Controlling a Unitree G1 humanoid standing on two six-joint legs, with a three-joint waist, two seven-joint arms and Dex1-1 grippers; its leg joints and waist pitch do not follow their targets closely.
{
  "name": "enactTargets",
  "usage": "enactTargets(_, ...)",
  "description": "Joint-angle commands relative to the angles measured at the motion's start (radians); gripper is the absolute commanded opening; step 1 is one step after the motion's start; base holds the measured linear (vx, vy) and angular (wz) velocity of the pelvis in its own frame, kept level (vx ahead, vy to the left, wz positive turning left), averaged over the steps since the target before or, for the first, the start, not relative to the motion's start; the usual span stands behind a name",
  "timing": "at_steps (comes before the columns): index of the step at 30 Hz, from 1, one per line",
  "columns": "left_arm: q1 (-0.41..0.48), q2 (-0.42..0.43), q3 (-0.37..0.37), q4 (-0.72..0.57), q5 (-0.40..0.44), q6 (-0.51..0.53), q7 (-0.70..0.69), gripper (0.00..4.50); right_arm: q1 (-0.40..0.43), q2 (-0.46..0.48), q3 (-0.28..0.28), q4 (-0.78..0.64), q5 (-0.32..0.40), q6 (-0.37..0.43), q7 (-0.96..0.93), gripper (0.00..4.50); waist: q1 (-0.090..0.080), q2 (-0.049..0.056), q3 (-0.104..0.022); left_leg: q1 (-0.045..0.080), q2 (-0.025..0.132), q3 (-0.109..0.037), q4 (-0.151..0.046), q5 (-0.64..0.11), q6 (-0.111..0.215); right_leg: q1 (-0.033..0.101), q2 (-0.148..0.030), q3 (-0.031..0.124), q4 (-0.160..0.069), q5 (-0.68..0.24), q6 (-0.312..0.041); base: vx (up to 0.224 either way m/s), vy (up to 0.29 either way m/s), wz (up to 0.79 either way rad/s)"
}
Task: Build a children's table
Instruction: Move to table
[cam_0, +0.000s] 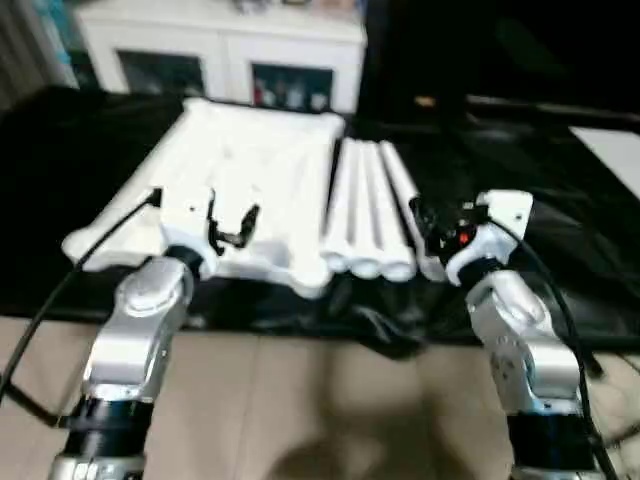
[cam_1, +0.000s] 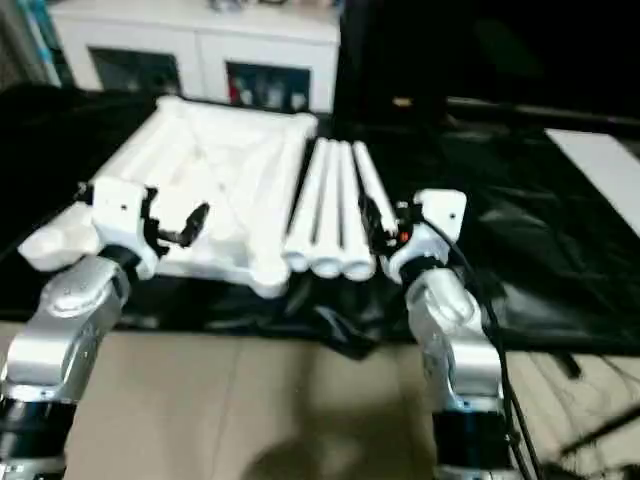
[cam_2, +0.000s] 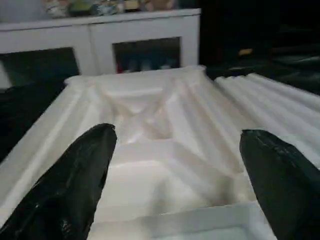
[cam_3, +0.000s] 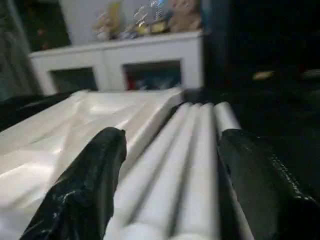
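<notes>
**Parts laid out, both grippers poised and empty**

On the black-covered work surface (cam_0: 560, 250) before the robot, the pieces of the children's table lie ready, none yet joined. Farthest left, the left gripper (cam_0: 232, 222) hovers over the near edge of the tabletop (cam_0: 255, 160), its two black fingers (cam_2: 75, 175) spread wide with nothing between them. From the left wrist view the fingers frame the ribbed hollow beneath, which suggests the arm is lined up to steady or grip that near rim.

The tabletop rests upside down, ribs and crossed bracing facing up and round corner sockets (cam_0: 85, 240) exposed at the near left. That orientation makes sense: the sockets have to face upward for legs to be pushed in.

Just beside its right edge, the legs (cam_0: 365, 215) lie side by side, parallel and touching, their round ends pointing toward the robot. Three ends are plain; a fourth tube sits at the right, partly behind the right gripper. Keeping them bundled next to the top puts each within short reach of a socket.

At the right, the right gripper (cam_0: 428, 228) sits at the near end of the outermost leg, jaws moderately open and holding nothing. In the right wrist view its fingers (cam_3: 85, 190) straddle the tubes, so picking up a leg looks like the likely next step.

Behind everything stands a white cabinet (cam_0: 225, 45) with glass doors.
</notes>
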Motion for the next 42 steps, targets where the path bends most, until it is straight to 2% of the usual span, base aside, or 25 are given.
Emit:
enactTargets(1, -0.012, -0.014, -0.018, -0.014, 0.005, 0.0, -0.01, 4.4, 0.001, -0.023, -0.026, -0.018, -0.002, 0.0, -0.009, 3.3, -0.033, 0.035, -0.047, 0.126, 0.192, -0.084, -0.166, -0.265, 0.007, -0.075, -0.061, -0.027, 0.028, -0.042, -0.043, 0.097, 0.049, -0.25)
enactTargets(4, -0.012, -0.015, -0.022, -0.015, 0.002, -0.001, -0.016, 4.4, 0.007, -0.021, -0.03, -0.027, -0.003, 0.003, -0.013, 3.3, -0.01, -0.02, -0.055, 0.0, 0.012, 0.02, -0.08, -0.238, 0.162, 0.069, -0.13, 0.043, -0.115, -0.029, -0.134, 0.084, -0.01, -0.12)
enactTargets(5, -0.011, -0.015, -0.024, -0.013, 0.003, -0.001, -0.016, 4.4, 0.009, -0.021, -0.031, -0.028, -0.003, 0.003, -0.012, 3.3, 0.032, -0.027, -0.07, -0.081, 0.018, -0.006, 0.044, -0.048, 0.126, 0.163, -0.238, 0.134, -0.182, -0.321, -0.258, 0.09, -0.044, 0.07)
enactTargets(7, -0.011, -0.016, -0.025, -0.011, 0.003, -0.002, -0.015, 4.4, 0.011, -0.021, -0.032, -0.028, -0.004, 0.002, -0.012, 3.3, 0.038, -0.025, -0.074, -0.108, 0.021, -0.017, 0.057, -0.003, 0.115, 0.176, -0.232, 0.136, -0.173, -0.282, -0.278, 0.115, -0.016, 0.0)
enactTargets(8, -0.011, -0.017, -0.026, -0.01, 0.003, -0.003, -0.014, 4.4, 0.012, -0.021, -0.033, -0.028, -0.006, 0.002, -0.011, 3.3, 0.032, -0.004, -0.072, -0.135, 0.036, -0.029, 0.018, 0.125, 0.084, 0.158, -0.167, 0.072, -0.141, -0.119, -0.298, 0.112, 0.012, -0.04)
enactTargets(9, -0.011, -0.017, -0.027, -0.008, 0.003, -0.004, -0.014, 4.4, 0.013, -0.021, -0.031, -0.027, -0.009, 0.002, -0.011, 3.3, 0.016, 0.032, -0.071, -0.092, 0.047, -0.017, -0.069, 0.197, 0.093, 0.12, -0.09, -0.007, -0.122, -0.091, -0.236, 0.114, 0.032, -0.02)
enactTargets(10, -0.01, -0.018, -0.027, -0.008, 0.003, -0.005, -0.014, 4.4, 0.014, -0.021, -0.029, -0.027, -0.012, 0.001, -0.011, 3.3, -0.026, 0.054, -0.062, -0.018, 0.097, -0.068, -0.115, 0.101, 0.158, 0.055, -0.021, -0.052, -0.06, -0.113, -0.152, 0.114, 0.032, -0.02)
enactTargets(12, -0.01, -0.018, -0.028, -0.006, 0.004, -0.006, -0.015, 4.4, 0.015, -0.021, -0.027, -0.027, -0.013, 0.001, -0.011, 3.3, -0.06, 0.05, -0.079, 0.119, 0.18, -0.16, -0.12, 0.033, 0.349, -0.059, -0.048, -0.045, 0.034, -0.101, -0.044, 0.169, 0.029, 0.05)
enactTargets(14, -0.011, -0.021, -0.026, -0.002, 0.006, -0.009, -0.017, 4.4, 0.016, -0.022, -0.023, -0.03, -0.013, 0.0, -0.013, 3.3, -0.063, 0.036, -0.072, 0.105, 0.173, -0.149, -0.114, 0.14, 0.475, -0.097, -0.068, -0.033, 0.063, -0.038, 0.063, 0.15, 0.004, 0.05)
enactTargets(16, -0.011, -0.026, -0.021, -0.004, 0.002, -0.018, -0.02, 4.4, 0.018, -0.024, -0.022, -0.034, -0.01, 0.003, -0.015, 3.3, -0.052, 0.001, -0.072, 0.057, 0.087, -0.089, -0.074, 0.253, 0.459, -0.08, -0.101, 0.006, -0.024, 0.133, 0.037, 0.108, -0.064, -0.03)
enactTargets(17, -0.011, -0.026, -0.021, -0.004, 0.002, -0.018, -0.02, 4.4, 0.018, -0.024, -0.022, -0.034, -0.01, 0.003, -0.015, 3.3, -0.002, -0.051, -0.084, -0.081, -0.034, -0.015, 0.011, 0.176, 0.294, 0.062, -0.172, 0.106, -0.089, 0.356, -0.054, 0.066, -0.087, 0.04)
enactTargets(19, -0.009, -0.018, -0.021, -0.001, 0.011, -0.02, -0.019, 4.4, 0.021, -0.025, -0.016, -0.034, -0.015, 0.006, -0.014, 3.3, 0.005, -0.039, -0.091, -0.104, -0.011, -0.033, -0.029, 0.294, 0.121, 0.084, -0.145, 0.067, -0.033, 0.799, -0.083, 0.033, -0.049, 0.04)
enactTargets(22, -0.011, -0.014, -0.021, 0.015, 0.015, -0.024, -0.017, 4.4, 0.028, -0.026, -0.012, -0.038, -0.021, 0.01, -0.011, 3.3, -0.006, -0.016, -0.085, -0.077, 0.004, -0.027, -0.055, 0.332, 0.049, 0.062, -0.091, 0.03, -0.03, 0.893, -0.068, 0.021, -0.068, -0.02)
enactTargets(26, -0.015, -0.02, -0.018, 0.02, 0.015, -0.022, -0.014, 4.4, 0.025, -0.031, -0.021, -0.036, -0.017, 0.013, -0.015, 3.3, 0.029, -0.015, -0.069, -0.085, 0.042, -0.03, 0.002, 0.027, 0.178, 0.078, -0.25, 0.123, -0.15, 0.161, -0.257, -0.015, 0.01, 0.0)
enactTargets(29, -0.015, -0.021, -0.017, 0.022, 0.018, -0.024, -0.017, 4.4, 0.018, -0.035, -0.02, -0.031, -0.015, 0.013, -0.018, 3.3, 0.052, -0.008, -0.053, -0.111, 0.083, -0.075, 0.079, -0.049, 0.097, 0.081, -0.345, 0.177, -0.203, -0.137, -0.297, -0.075, 0.137, -0.02)
enactTargets(31, -0.016, -0.02, -0.017, 0.025, 0.021, -0.025, -0.017, 4.4, 0.017, -0.036, -0.021, -0.032, -0.014, 0.014, -0.018, 3.3, 0.047, 0.013, -0.044, -0.072, 0.059, -0.06, -0.026, -0.031, 0.107, 0.046, -0.202, 0.083, -0.179, -0.305, -0.246, -0.082, 0.239, -0.04)
enactTargets(32, -0.017, -0.02, -0.017, 0.025, 0.021, -0.024, -0.016, 4.4, 0.017, -0.037, -0.022, -0.032, -0.014, 0.014, -0.017, 3.3, -0.027, 0.044, -0.049, 0.027, 0.049, -0.041, -0.124, -0.058, 0.263, -0.054, -0.02, -0.042, -0.036, -0.189, -0.124, -0.082, 0.26, 0.13)
enactTargets(33, -0.019, -0.018, -0.018, 0.026, 0.021, -0.023, -0.016, 4.4, 0.016, -0.036, -0.023, -0.031, -0.014, 0.014, -0.018, 3.3, -0.027, 0.044, -0.049, 0.027, 0.049, -0.041, -0.124, -0.058, 0.263, -0.054, -0.02, -0.042, -0.036, -0.189, -0.124, -0.084, 0.274, 0.17)
enactTargets(34, -0.023, -0.017, -0.018, 0.029, 0.02, -0.022, -0.015, 4.4, 0.013, -0.036, -0.025, -0.027, -0.015, 0.013, -0.018, 3.3, -0.033, 0.066, -0.054, 0.032, 0.052, -0.044, -0.16, -0.005, 0.352, -0.08, 0.0, -0.089, 0.08, -0.103, -0.02, -0.084, 0.274, 0.17)
enactTargets(36, -0.029, -0.016, -0.018, 0.036, 0.021, -0.024, -0.016, 4.4, 0.008, -0.033, -0.026, -0.022, -0.019, 0.011, -0.019, 3.3, -0.031, 0.037, -0.051, 0.019, 0.088, -0.046, -0.149, 0.168, 0.497, -0.107, -0.042, -0.095, 0.091, -0.036, 0.088, -0.077, 0.218, 0.04)
enactTargets(37, -0.029, -0.016, -0.018, 0.036, 0.021, -0.024, -0.016, 4.4, 0.008, -0.033, -0.026, -0.022, -0.019, 0.011, -0.019, 3.3, -0.031, 0.03, -0.054, 0.015, 0.084, -0.038, -0.156, 0.162, 0.491, -0.094, -0.051, -0.094, 0.079, -0.028, 0.1, -0.079, 0.195, -0.02)
enactTargets(39, -0.035, -0.017, -0.019, 0.04, 0.025, -0.031, -0.018, 4.4, 0.002, -0.031, -0.026, -0.017, -0.02, 0.009, -0.019, 3.3, 0.003, -0.035, -0.068, -0.05, 0.034, 0.007, -0.089, -0.108, 0.249, -0.017, -0.22, 0.042, -0.077, -0.09, 0.108, -0.098, 0.185, -0.07)
enactTargets(40, -0.039, -0.012, -0.027, 0.039, 0.044, -0.04, -0.01, 4.4, 0.0, -0.032, -0.027, -0.015, -0.02, 0.008, -0.019, 3.3, 0.017, -0.038, -0.069, -0.115, -0.001, -0.096, 0.173, -0.156, 0.056, -0.012, -0.402, 0.195, -0.194, -0.374, 0.059, -0.097, 0.182, 0.01)
enactTargets(41, -0.041, -0.011, -0.029, 0.04, 0.048, -0.035, -0.007, 4.4, -0.001, -0.032, -0.028, -0.014, -0.02, 0.007, -0.019, 3.3, -0.001, -0.015, -0.058, -0.169, -0.008, -0.139, 0.191, -0.085, -0.062, 0.039, -0.347, 0.117, -0.156, -0.454, -0.01, -0.076, 0.206, -0.18)
enactTargets(42, -0.048, -0.006, -0.042, 0.046, 0.072, -0.03, 0.003, 4.4, -0.005, -0.033, -0.03, -0.01, -0.019, 0.004, -0.02, 3.3, 0.002, -0.015, -0.037, -0.122, 0.0, -0.109, 0.096, -0.048, -0.11, 0.012, -0.228, 0.006, -0.152, -0.416, -0.107, -0.08, 0.206, -0.39)
